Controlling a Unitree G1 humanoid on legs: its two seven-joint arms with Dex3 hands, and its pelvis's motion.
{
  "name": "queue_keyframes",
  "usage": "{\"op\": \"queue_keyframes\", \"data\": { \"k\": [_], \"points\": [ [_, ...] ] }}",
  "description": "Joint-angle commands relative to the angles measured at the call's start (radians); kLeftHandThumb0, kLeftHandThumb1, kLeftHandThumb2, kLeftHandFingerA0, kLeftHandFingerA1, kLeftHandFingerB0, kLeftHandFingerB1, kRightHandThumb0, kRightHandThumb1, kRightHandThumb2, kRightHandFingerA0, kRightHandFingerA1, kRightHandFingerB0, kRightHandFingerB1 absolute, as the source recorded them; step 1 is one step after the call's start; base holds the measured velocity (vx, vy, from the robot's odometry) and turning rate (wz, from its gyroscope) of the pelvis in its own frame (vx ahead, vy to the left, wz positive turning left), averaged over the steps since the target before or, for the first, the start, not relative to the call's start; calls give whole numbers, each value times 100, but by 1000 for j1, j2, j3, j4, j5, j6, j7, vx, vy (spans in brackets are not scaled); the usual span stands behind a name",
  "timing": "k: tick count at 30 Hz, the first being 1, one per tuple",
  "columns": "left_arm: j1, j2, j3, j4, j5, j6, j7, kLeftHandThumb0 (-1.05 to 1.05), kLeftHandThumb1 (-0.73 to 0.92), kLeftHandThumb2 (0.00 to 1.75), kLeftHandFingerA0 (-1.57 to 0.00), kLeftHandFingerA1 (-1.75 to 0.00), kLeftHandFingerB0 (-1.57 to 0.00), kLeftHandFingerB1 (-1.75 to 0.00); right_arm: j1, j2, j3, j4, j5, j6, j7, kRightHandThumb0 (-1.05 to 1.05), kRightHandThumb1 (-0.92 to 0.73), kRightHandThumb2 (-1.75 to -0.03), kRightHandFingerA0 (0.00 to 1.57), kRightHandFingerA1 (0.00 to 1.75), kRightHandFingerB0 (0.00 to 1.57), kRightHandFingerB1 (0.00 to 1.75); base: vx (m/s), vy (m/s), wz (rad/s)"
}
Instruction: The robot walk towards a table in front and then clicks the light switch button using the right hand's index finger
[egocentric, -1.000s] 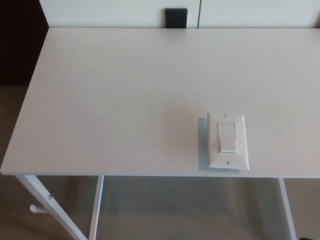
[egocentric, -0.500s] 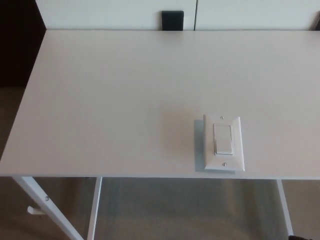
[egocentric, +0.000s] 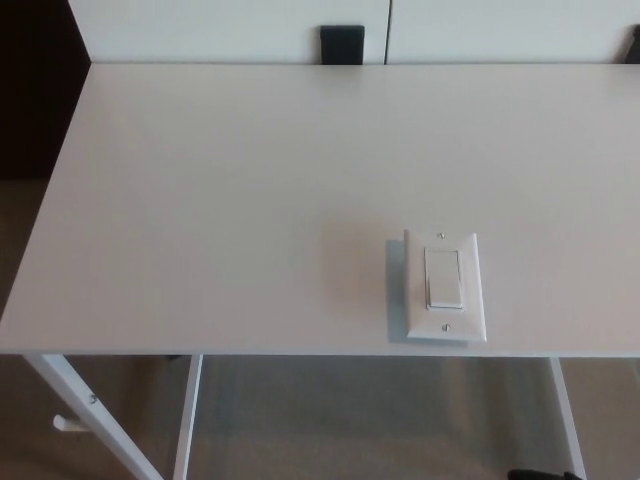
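A white light switch plate (egocentric: 445, 287) lies flat on the white table (egocentric: 230, 200), near the front edge and right of the middle. Its rocker button (egocentric: 444, 277) sits in the plate's centre, with a small screw above and below. Neither of my hands can be made out in the head view. A small dark shape peeks in at the bottom edge on the right; I cannot tell what it is.
A white wall panel runs along the table's far edge, with a black block (egocentric: 342, 44) set against it. White table legs (egocentric: 100, 420) and a carpeted floor show below the front edge. A dark area lies left of the table.
The whole picture has shifted slightly, so the camera moved: the switch plate now appears a little further left and lower-centre. The small dark shape at the bottom right edge has come into view.
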Motion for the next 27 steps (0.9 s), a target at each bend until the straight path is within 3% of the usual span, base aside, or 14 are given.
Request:
{"op": "queue_keyframes", "data": {
  "k": [1, 6, 7, 8, 13, 14, 15, 17, 21, 22, 23, 24, 26, 27],
  "points": [
    [3, 55, 16, -38, -3, 50, -19, -31, 57, 57, -41, -41, -38, -38, 304, -128, -79, -633, 85, -73, 110, -53, -62, -61, 29, 63, 20, 51, 0, 0, 0],
    [-7, 58, 24, -48, -14, 70, -20, -29, 58, 57, -40, -41, -39, -38, 343, -50, -171, -842, 93, -163, 40, -52, -62, -65, 29, 64, 25, 55, 0, 0, 0],
    [-8, 58, 25, -47, -15, 70, -21, -28, 58, 57, -40, -41, -39, -39, 340, -41, -181, -862, 84, -168, 28, -52, -41, -93, 27, 63, 21, 58, 0, 0, 0],
    [-8, 57, 28, -47, -18, 70, -21, -28, 57, 57, -41, -42, -40, -39, 324, -31, -202, -876, 57, -213, 6, -44, -42, -95, 24, 62, 21, 59, 0, 0, 0],
    [-4, 57, 27, -52, -17, 72, -24, -31, 56, 57, -42, -43, -40, -39, 195, 5, -261, -879, -135, -347, -68, -45, -40, -93, 28, 66, 21, 60, 0, 0, 0],
    [-2, 57, 27, -53, -17, 71, -25, -31, 56, 57, -43, -43, -40, -39, 172, 9, -267, -879, -165, -357, -74, -49, -60, -63, 32, 71, 27, 61, 0, 0, 0],
    [-2, 57, 28, -54, -17, 73, -27, -31, 56, 57, -43, -43, -40, -39, 153, 12, -271, -879, -185, -364, -78, -49, -60, -63, 32, 71, 27, 61, 0, 0, 0],
    [-3, 61, 30, -51, -20, 71, -37, -30, 58, 57, -42, -43, -39, -39, 66, 8, -265, -879, -242, -336, -83, -51, -49, -86, 30, 69, 22, 61, 0, 0, 0],
    [-5, 62, 32, -63, -21, 83, -35, -30, 57, 57, -43, -43, -40, -39, -16, 14, -255, -879, -319, -321, -95, -51, -47, -84, 33, 71, 23, 61, 0, 0, 0],
    [-4, 63, 32, -67, -22, 85, -37, -31, 58, 57, -41, -42, -39, -39, -57, 1, -247, -879, -360, -309, -99, -50, -58, -61, 29, 74, 27, 61, 0, 0, 0],
    [-3, 65, 32, -72, -20, 85, -37, -32, 57, 57, -41, -42, -40, -39, -94, -5, -236, -869, -395, -312, -107, -51, -58, -60, 30, 74, 29, 62, 0, 0, 0],
    [-1, 66, 32, -77, -20, 86, -38, -32, 57, 57, -41, -42, -39, -39, -122, -10, -225, -849, -428, -319, -112, -59, -40, -89, 35, 71, 27, 63, 0, 0, 0],
    [3, 64, 33, -85, -22, 88, -40, -31, 57, 57, -42, -43, -40, -39, -169, -19, -203, -814, -503, -323, -117, -58, -41, -89, 37, 71, 30, 63, 0, 0, 0],
    [4, 64, 33, -86, -21, 87, -41, -31, 57, 57, -42, -43, -40, -39, -180, -21, -198, -804, -516, -326, -118, -54, -57, -57, 37, 72, 37, 62, 0, 0, 0]
  ]
}}
